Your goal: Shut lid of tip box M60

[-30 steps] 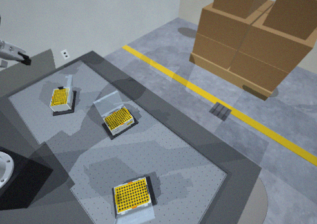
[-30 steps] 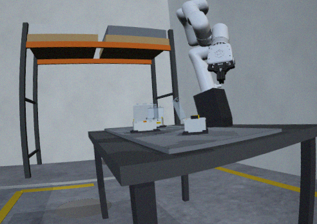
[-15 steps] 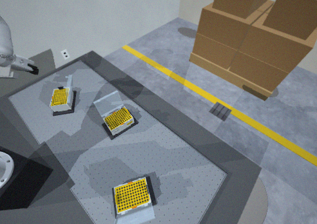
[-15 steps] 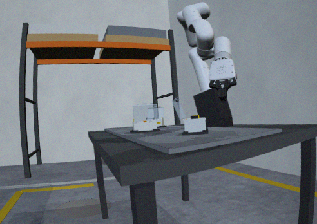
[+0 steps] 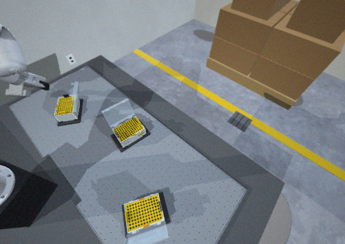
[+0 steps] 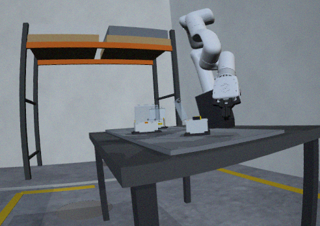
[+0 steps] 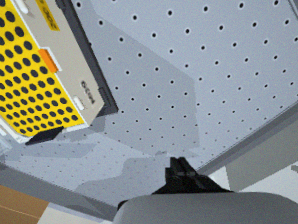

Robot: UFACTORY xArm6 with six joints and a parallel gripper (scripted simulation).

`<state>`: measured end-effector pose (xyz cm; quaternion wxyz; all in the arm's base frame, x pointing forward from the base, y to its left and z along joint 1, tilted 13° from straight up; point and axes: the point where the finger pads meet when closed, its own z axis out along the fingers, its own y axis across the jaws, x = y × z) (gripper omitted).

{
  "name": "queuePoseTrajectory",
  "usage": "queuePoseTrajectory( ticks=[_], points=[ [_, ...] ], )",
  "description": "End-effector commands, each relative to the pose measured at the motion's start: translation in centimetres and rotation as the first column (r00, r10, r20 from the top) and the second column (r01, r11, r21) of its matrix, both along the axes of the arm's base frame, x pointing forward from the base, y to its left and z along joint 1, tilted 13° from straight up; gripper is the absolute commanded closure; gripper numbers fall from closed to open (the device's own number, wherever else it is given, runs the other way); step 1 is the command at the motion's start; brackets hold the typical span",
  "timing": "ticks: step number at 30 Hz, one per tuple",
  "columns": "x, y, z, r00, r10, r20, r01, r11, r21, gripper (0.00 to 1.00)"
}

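Three tip boxes with yellow racks sit on dark holder plates on the perforated mat (image 5: 196, 167). All three lids are open. My gripper (image 5: 45, 86) (image 6: 226, 115) (image 7: 176, 169) is shut and empty. It hangs low over the mat's edge, just beside the box nearest it (image 5: 65, 107) (image 6: 197, 126) (image 7: 35, 75). That box's lid (image 5: 74, 87) (image 6: 180, 110) stands tilted up. The middle box (image 5: 129, 129) has a raised clear lid (image 5: 117, 112). The third box (image 5: 144, 212) has its lid (image 5: 147, 235) raised too. In the wrist view the near box's side wall (image 7: 87, 92) bears small dark print that I cannot read.
The robot's black base block (image 6: 211, 110) stands behind the gripper. A shelf rack (image 6: 97, 45) stands behind the table. Stacked cardboard boxes (image 5: 277, 37) and a yellow floor line (image 5: 224, 104) are on the floor, away from the table.
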<state>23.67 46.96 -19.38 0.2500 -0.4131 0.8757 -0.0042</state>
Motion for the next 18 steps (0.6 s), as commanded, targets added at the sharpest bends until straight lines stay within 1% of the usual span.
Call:
queuePoseTrajectory(
  ticks=[1, 4, 18],
  points=[
    [0.4, -0.2, -2.4, 1.000, 0.001, 0.002, -0.001, 1.000, 0.005, 1.00],
    [0.5, -0.5, -3.8, 1.000, 0.001, 0.002, -0.001, 1.000, 0.005, 1.00],
    [0.5, -0.5, -3.8, 1.000, 0.001, 0.002, -0.001, 1.000, 0.005, 1.00]
  ],
)
